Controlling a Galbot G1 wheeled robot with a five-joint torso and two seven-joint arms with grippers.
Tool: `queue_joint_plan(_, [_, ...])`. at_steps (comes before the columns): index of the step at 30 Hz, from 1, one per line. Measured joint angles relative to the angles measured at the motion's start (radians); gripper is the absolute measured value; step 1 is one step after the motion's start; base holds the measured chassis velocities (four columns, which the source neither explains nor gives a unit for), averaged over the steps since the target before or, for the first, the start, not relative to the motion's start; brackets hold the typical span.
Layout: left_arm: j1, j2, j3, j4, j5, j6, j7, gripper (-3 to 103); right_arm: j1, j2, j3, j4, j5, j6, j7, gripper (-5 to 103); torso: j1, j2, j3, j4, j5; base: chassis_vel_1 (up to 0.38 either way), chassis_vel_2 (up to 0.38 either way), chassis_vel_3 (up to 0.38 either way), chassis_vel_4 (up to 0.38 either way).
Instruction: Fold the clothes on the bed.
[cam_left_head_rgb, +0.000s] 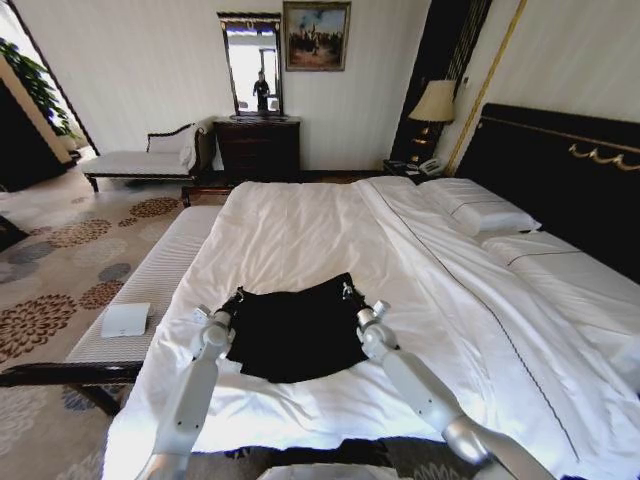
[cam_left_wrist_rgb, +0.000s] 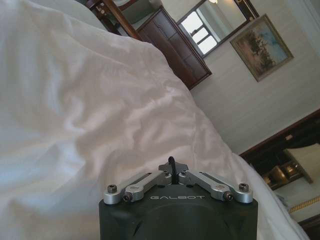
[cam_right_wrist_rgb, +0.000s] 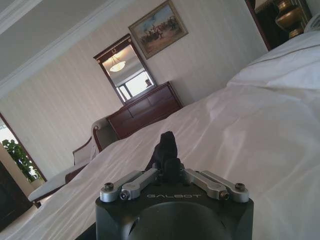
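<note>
The bed (cam_left_head_rgb: 300, 225) takes up most of the head view, its white sheet rumpled, two pillows (cam_left_head_rgb: 478, 212) against the dark headboard (cam_left_head_rgb: 560, 170). A pale bench (cam_left_head_rgb: 150, 290) runs just beside the bed's left edge, with a small white box (cam_left_head_rgb: 125, 320) lying on it. Beyond the bed stand a chaise (cam_left_head_rgb: 140, 160), a dark dresser (cam_left_head_rgb: 257, 147) with a mirror (cam_left_head_rgb: 251, 65) above it, and a lamp (cam_left_head_rgb: 434, 103) near the headboard.

The shirt (cam_left_head_rgb: 295, 330) lies near the bed's near edge, black, spread in a rough rectangle between the two arms.

The left hand (cam_left_head_rgb: 236, 297) sits at the shirt's far left corner. In the left wrist view its fingers (cam_left_wrist_rgb: 172, 170) are drawn together on a thin bit of black cloth. The right hand (cam_left_head_rgb: 348, 291) sits at the far right corner. In the right wrist view its fingers (cam_right_wrist_rgb: 166, 165) are closed on a bunched tuft of the black shirt (cam_right_wrist_rgb: 166, 145) that stands up above the sheet (cam_right_wrist_rgb: 240, 135).
</note>
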Motion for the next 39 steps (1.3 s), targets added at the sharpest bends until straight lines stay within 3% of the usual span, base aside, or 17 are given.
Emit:
queue_joint_plan(10, [0.006,-0.018,-0.014,-0.022,-0.047,-0.008,0.004,1,0.025,-0.014,0.01,-0.094,-0.002,0.008,-0.024,2,0.0,0.0,0.0,-0.0003,0.0,0.0,0.0,0.0,0.0])
queue_joint_plan(12, [0.033,0.001,-0.011,-0.068,-0.085,0.001,0.012,1,0.015,-0.022,0.01,-0.086,0.002,0.015,-0.042,15,0.0,0.0,0.0,-0.0001,0.0001,0.0,0.0,0.0,0.0])
queue_joint_plan(13, [0.053,0.013,-0.01,-0.101,-0.107,0.007,0.016,1,0.006,-0.032,0.01,-0.074,0.008,0.02,-0.055,15,0.0,0.0,0.0,0.0001,0.0001,0.0,0.0,0.0,0.0])
queue_joint_plan(15, [0.081,0.028,-0.008,-0.141,-0.127,0.013,0.022,1,-0.008,-0.048,0.01,-0.055,0.015,0.027,-0.074,13,0.0,0.0,0.0,0.0001,-0.0002,0.0,0.0,0.0,0.0])
queue_joint_plan(17, [0.142,0.058,-0.006,-0.214,-0.147,0.02,0.033,1,-0.044,-0.082,0.01,-0.022,0.027,0.037,-0.103,3,0.0,0.0,0.0,0.0003,-0.0002,0.0,0.0,0.0,0.0])
queue_joint_plan(22, [0.266,0.09,-0.016,-0.342,-0.163,0.025,0.043,1,-0.169,-0.175,0.019,0.085,0.04,0.059,-0.144,2,-0.001,0.0,0.0,-0.0002,0.0003,0.0,0.0,0.0,0.0])
queue_joint_plan(30, [0.416,0.087,-0.024,-0.406,-0.115,0.023,0.062,1,-0.314,-0.236,0.058,0.209,0.035,0.102,-0.157,2,0.0,0.0,0.0,-0.0001,0.0,0.0,0.0,0.0,0.0])
queue_joint_plan(39, [0.573,0.02,-0.033,-0.475,0.011,0.03,0.051,1,-0.45,-0.27,0.099,0.257,-0.023,0.121,-0.135,2,0.0,0.0,0.0,0.0,0.0001,0.0,0.0,0.0,0.0])
